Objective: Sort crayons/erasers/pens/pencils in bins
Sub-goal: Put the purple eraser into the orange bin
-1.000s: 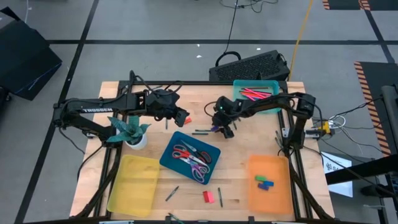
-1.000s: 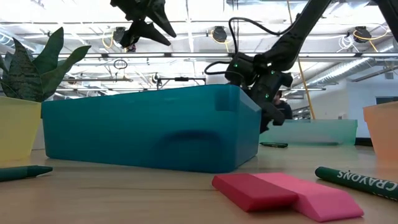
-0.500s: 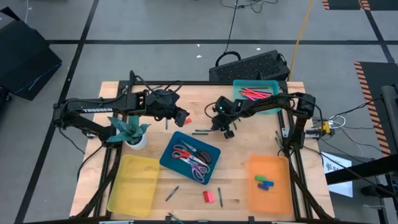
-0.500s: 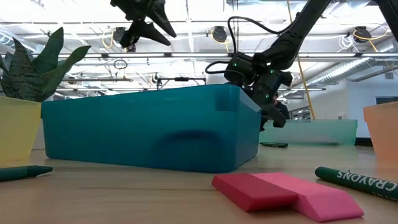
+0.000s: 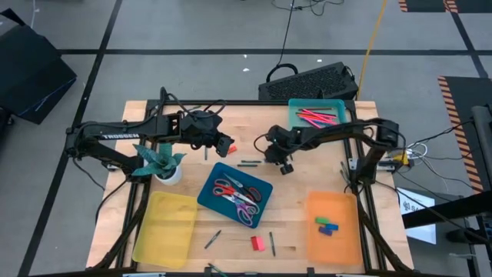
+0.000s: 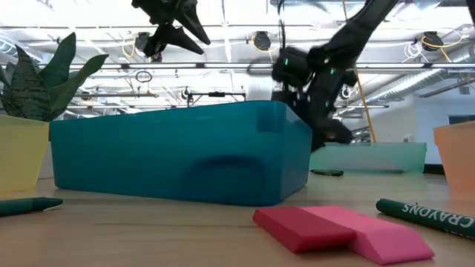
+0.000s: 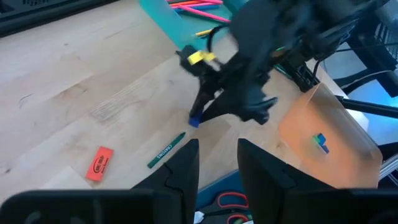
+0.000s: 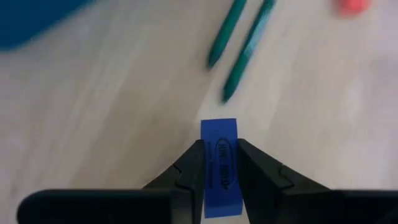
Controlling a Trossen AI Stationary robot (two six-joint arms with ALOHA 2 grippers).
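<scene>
My right gripper point(image 8: 219, 149) is shut on a blue eraser point(image 8: 220, 132) over the middle of the table point(image 5: 284, 165), just beyond the dark blue bin point(image 5: 234, 194). The left wrist view shows the eraser point(image 7: 194, 122) below the right fingers, close to the wood. My left gripper point(image 7: 217, 163) hangs open and empty above the table's far left-middle point(image 5: 223, 145). Two green crayons point(image 5: 247, 163) and an orange-red eraser point(image 5: 232, 148) lie flat on the wood nearby. The teal bin point(image 5: 317, 115) holds pink pens. The orange bin point(image 5: 332, 227) holds erasers. My right gripper pinches the blue eraser by its two long sides point(image 8: 219, 177) between its two fingers. The fingers slant down and lie along the eraser, whose far end point(image 8: 220, 124) sticks out past the fingertips. Whether it is clear of the wood, I cannot tell.
The yellow bin point(image 5: 165, 227) sits at the near left. A red and a pink eraser point(image 5: 257, 243) and loose crayons point(image 5: 213, 238) lie near the front edge. A potted plant point(image 5: 163, 165) stands at the left. Scissors lie in the dark blue bin.
My right arm has shifted a little toward the table's near and right edges, and its gripper shows blurred in the low view. My left arm has kept still.
</scene>
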